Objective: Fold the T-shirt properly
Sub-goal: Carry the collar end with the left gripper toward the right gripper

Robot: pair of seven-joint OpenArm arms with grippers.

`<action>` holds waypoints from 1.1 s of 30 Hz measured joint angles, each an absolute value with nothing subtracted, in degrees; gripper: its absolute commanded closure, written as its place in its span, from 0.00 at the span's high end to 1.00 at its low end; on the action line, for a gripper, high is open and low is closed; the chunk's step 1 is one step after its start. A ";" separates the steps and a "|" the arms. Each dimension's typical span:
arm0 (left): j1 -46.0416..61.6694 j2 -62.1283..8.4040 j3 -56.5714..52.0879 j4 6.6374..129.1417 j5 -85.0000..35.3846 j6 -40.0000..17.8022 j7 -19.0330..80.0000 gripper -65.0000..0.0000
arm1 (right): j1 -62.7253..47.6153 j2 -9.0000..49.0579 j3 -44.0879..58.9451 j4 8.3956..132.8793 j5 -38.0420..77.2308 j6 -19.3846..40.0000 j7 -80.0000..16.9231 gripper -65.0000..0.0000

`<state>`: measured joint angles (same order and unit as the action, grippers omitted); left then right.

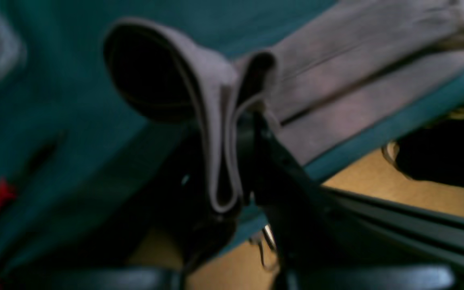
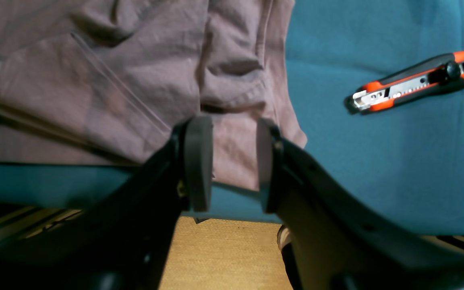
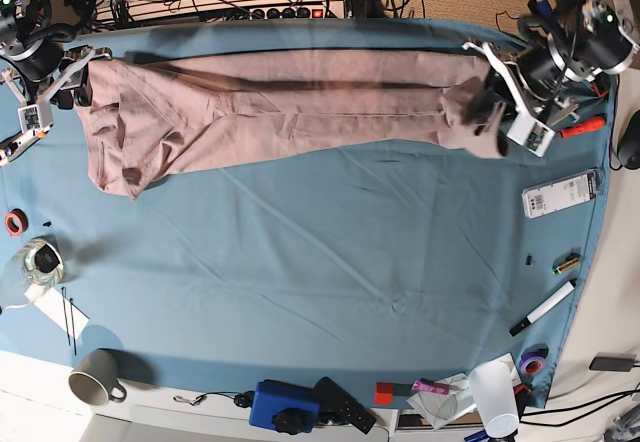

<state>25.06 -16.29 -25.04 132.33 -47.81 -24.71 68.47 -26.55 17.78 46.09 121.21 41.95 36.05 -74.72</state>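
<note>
L wrist view: blurry. T-shirt point(image 1: 336, 80) lies on blue cloth point(image 1: 54, 100) near the table edge; wood-tone floor below. One hem/sleeve edge is bunched into a folded loop and hangs between the left fingers point(image 1: 256, 161), which are clenched on that fold. Rest of the fabric runs off to upper right, flat.

R wrist view: orange/black utility knife point(image 2: 413, 82) lies on the blue cloth to the right, well apart from the shirt. Shirt fills upper left, wrinkled, corner drooping to the table edge. Right fingers point(image 2: 197, 161) stand apart with the shirt's corner behind the gap; pads don't press the fabric, so released.

Base view: shirt stretched lengthwise along the far side of the table point(image 3: 300, 292). Left gripper point(image 3: 497, 114) at the shirt's right end, fabric lifted there. Right gripper point(image 3: 75, 80) just beside the shirt's left end. Clutter along edges: grey mug point(image 3: 95, 377), white cup point(image 3: 493, 394), marker point(image 3: 541, 309), white box point(image 3: 559, 194), blue device point(image 3: 287, 407). None on the shirt.
</note>
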 measured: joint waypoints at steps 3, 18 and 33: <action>25.06 -15.75 -25.04 132.33 -48.31 -25.21 68.34 0.00 | -26.52 17.78 46.09 121.21 41.95 36.05 -74.72 0.29; 18.96 -15.86 4.80 132.25 -36.80 -24.73 64.16 0.00 | -26.52 17.78 46.09 121.21 42.00 36.05 -74.52 0.29; 6.83 -12.34 23.22 120.99 -25.56 -23.44 58.17 0.00 | -26.52 17.78 46.09 121.21 41.98 36.05 -74.52 0.29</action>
<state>6.83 -12.34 23.22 120.99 -25.56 -23.44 58.17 -26.52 17.78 46.09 121.21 41.98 36.05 -74.52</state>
